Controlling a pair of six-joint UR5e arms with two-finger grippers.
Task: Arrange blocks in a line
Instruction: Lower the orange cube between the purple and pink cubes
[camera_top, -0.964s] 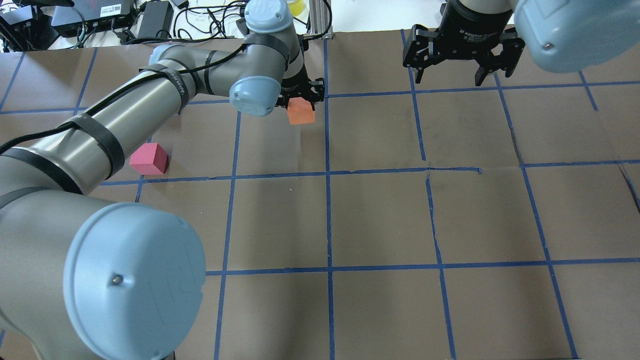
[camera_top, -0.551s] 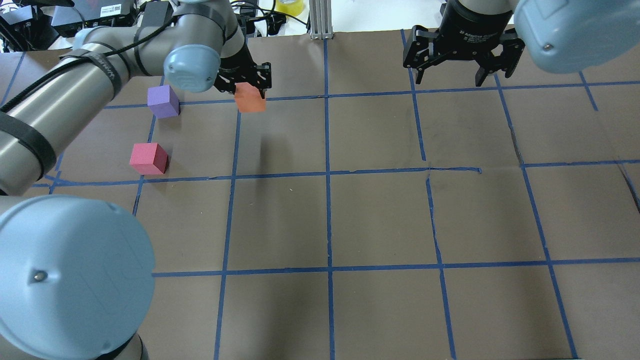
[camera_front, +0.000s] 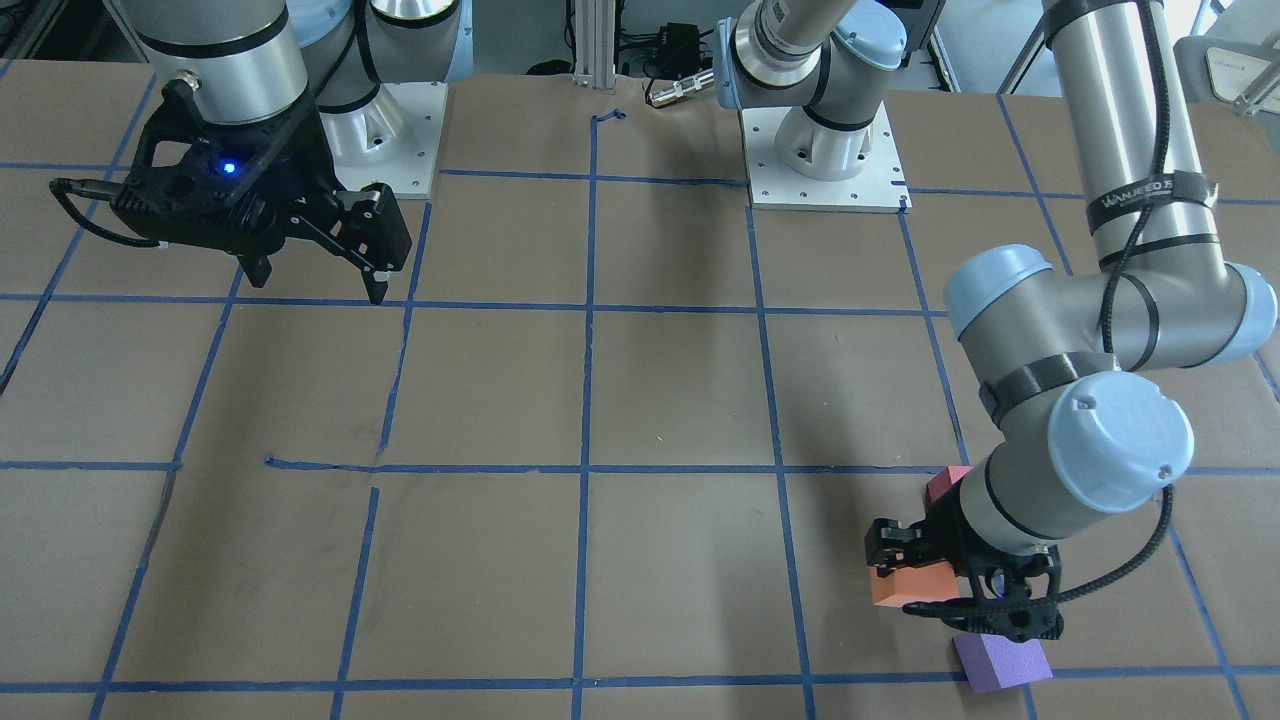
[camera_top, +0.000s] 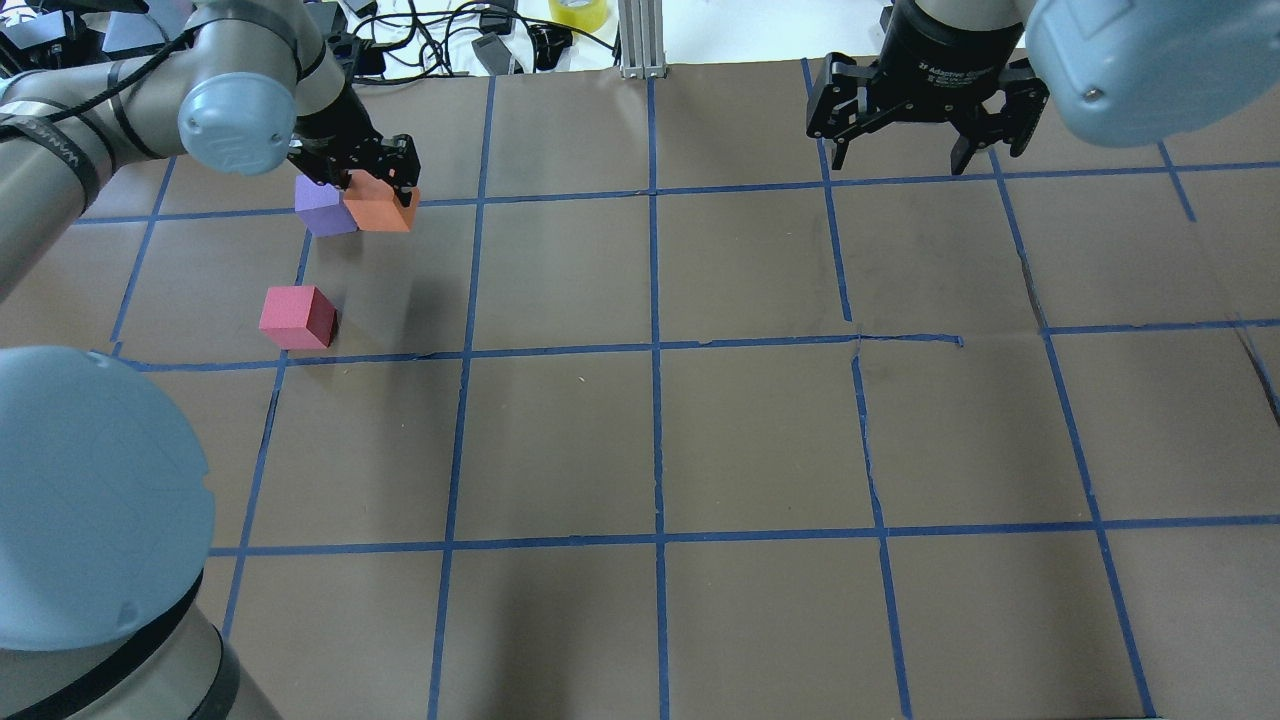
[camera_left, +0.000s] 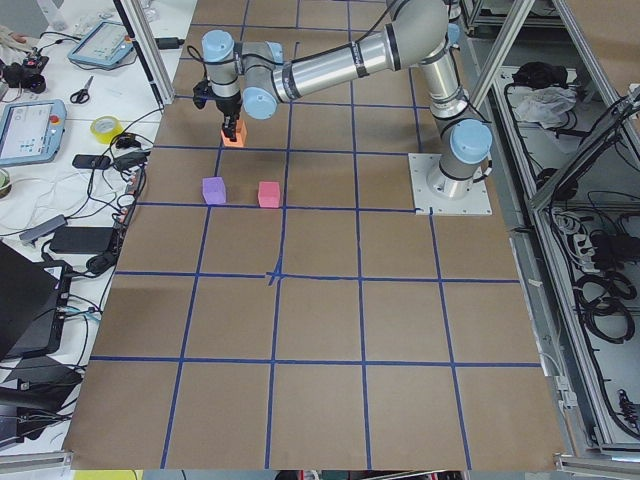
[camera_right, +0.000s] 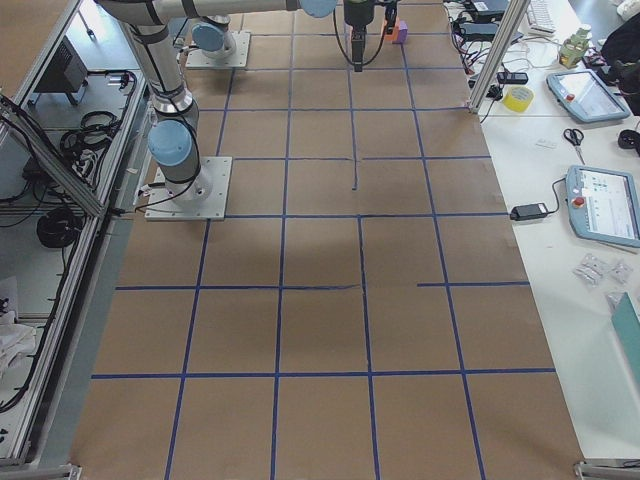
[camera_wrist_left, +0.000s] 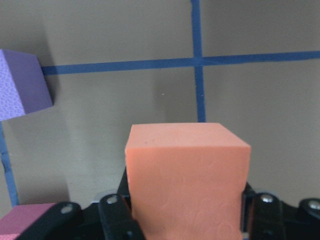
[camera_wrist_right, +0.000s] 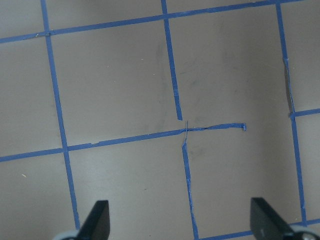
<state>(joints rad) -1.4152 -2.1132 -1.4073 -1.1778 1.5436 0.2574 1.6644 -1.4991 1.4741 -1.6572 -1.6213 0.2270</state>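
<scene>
Orange matte foam cube (camera_top: 378, 208), grasped by left end effector (camera_top: 370, 188), has travelled to 3 o'clock of purple foam cube (camera_top: 322, 205); placement likely next.

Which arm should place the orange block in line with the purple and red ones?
Left. The left gripper is shut on the orange block, right beside the purple block and near the red block. The right gripper hangs open and empty, far across the table.

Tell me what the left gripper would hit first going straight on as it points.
Probably the bare brown paper tabletop, touched first by the orange foam cube the left gripper holds. The purple foam cube sits off to one side, seemingly clear, though depth is hard to judge.
</scene>
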